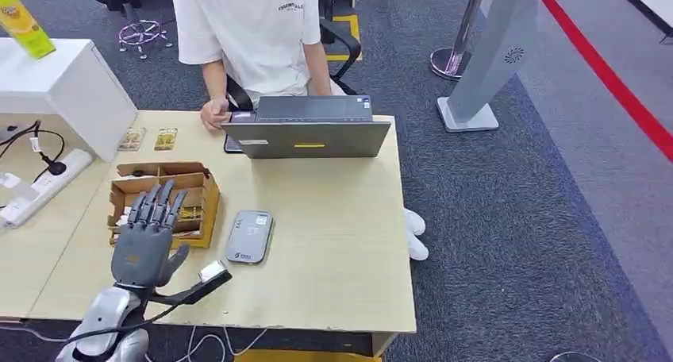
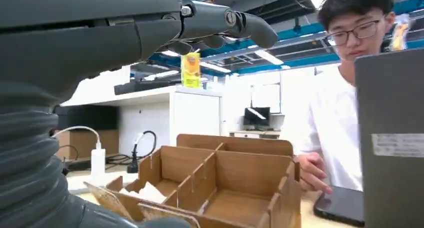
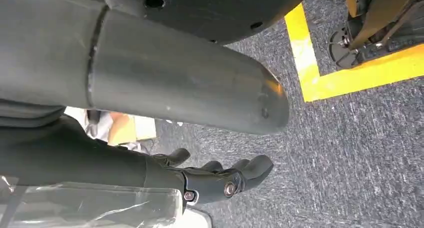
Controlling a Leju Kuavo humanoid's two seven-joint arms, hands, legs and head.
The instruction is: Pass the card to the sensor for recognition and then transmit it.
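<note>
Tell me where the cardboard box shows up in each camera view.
Head view: cardboard box at table's left, under the left hand.
Left wrist view: box in the lower middle, compartments facing the camera.
Right wrist view: not in it.
Shared landmark: the laptop, beside the box.

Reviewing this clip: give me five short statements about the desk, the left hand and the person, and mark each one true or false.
1. The left hand hovers over the cardboard organizer with fingers spread. True.
2. The left hand holds a card. False: nothing shows in it.
3. The grey card sensor lies flat on the desk, right of the organizer. True.
4. The laptop is closed flat. False: it stands open, its lid's back toward the robot.
5. The person sits behind the laptop, one hand on the desk. True.
</note>
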